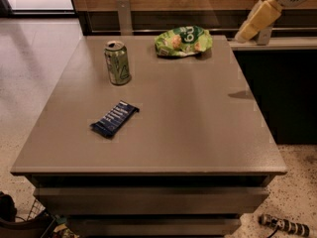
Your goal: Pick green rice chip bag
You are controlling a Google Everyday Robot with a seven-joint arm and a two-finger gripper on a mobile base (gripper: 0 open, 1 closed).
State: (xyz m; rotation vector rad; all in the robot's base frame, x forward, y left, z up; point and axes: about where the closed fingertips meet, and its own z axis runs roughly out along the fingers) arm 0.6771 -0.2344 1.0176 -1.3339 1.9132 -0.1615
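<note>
The green rice chip bag [184, 40] lies flat at the far edge of the grey table [198, 128], a little right of centre. It is bright green and glossy, with white lettering and pale chip pictures. My gripper [253, 24] hangs in the air at the top right of the camera view, beyond the table's far right corner. It is to the right of the bag and higher than it, and does not touch it. It casts a small shadow on the table's right side.
A green drink can [117, 62] stands upright at the far left of the table. A flat dark blue wrapped bar [114, 119] lies left of centre, nearer the front. A dark counter [277, 83] adjoins the right side. A wooden wall with metal posts runs behind.
</note>
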